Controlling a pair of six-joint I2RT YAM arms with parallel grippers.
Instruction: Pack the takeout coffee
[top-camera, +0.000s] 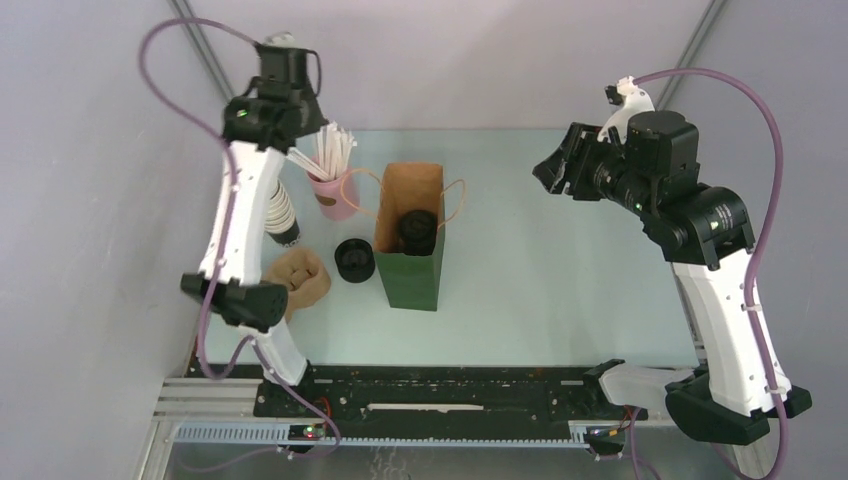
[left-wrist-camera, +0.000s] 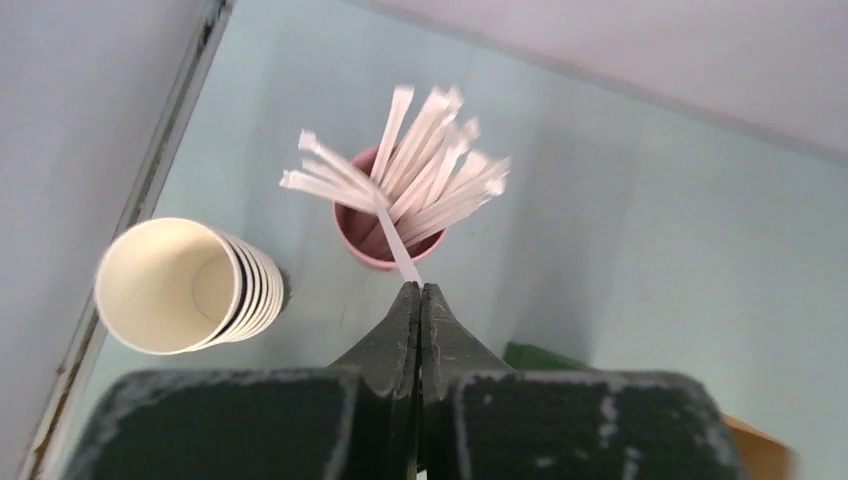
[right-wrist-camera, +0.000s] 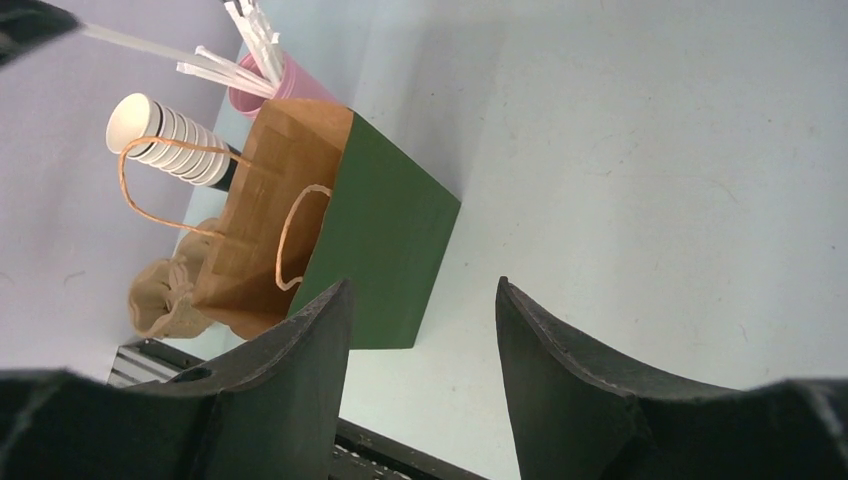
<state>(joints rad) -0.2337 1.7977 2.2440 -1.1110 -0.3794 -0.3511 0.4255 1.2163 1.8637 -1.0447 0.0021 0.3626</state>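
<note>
The takeout coffee (top-camera: 418, 228), a dark cup with a black lid, stands inside the open green paper bag (top-camera: 410, 262) at mid-table. Above a pink cup of white wrapped straws (left-wrist-camera: 365, 250), my left gripper (left-wrist-camera: 420, 288) is shut on the end of one straw (left-wrist-camera: 396, 238). The top view shows that left gripper (top-camera: 308, 128) high at the back left, over the straws (top-camera: 335, 150). My right gripper (top-camera: 556, 170) hangs open and empty, well right of the bag. In the right wrist view its fingers (right-wrist-camera: 422, 285) frame bare table beside the bag (right-wrist-camera: 385, 235), whose inside does not show the coffee.
A stack of lidless cups (top-camera: 282, 218) lies left of the pink cup (top-camera: 337, 192). Loose black lids (top-camera: 353, 258) and a moulded brown cup carrier sit left of the bag. Bare table (top-camera: 560, 290) stretches right of it.
</note>
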